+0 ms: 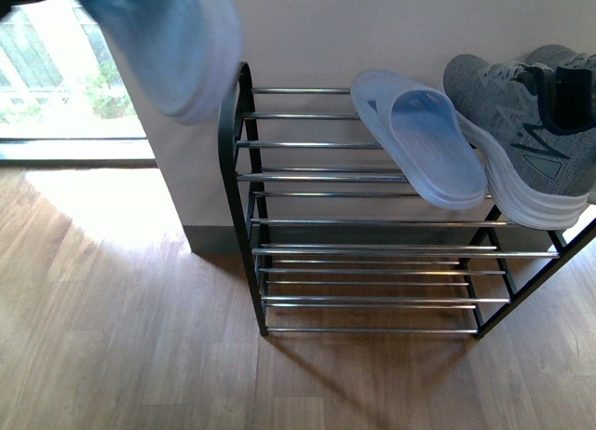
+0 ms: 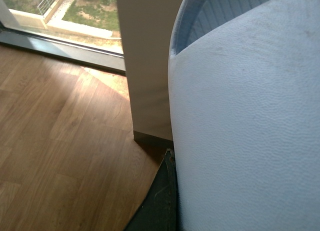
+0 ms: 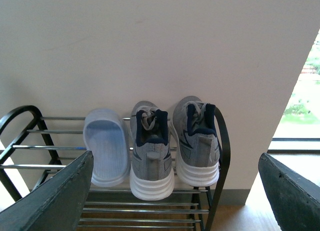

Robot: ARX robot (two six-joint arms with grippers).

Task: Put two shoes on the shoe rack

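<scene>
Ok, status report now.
Right gripper open, empty. Left gripper holds blue slipper aloft. Both sneakers on shoe rack top tier, other slipper beside.

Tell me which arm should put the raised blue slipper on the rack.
Left. The raised slipper fills its wrist view, so that arm carries it, above the shoe rack's free left end. The right gripper hangs open and empty, facing the rack.

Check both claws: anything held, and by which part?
Left claw: carrying a pale blue rubber slipper, but the grip point is hidden. Right claw: open, holding nothing, facing the black chrome-rod shoe rack.
</scene>
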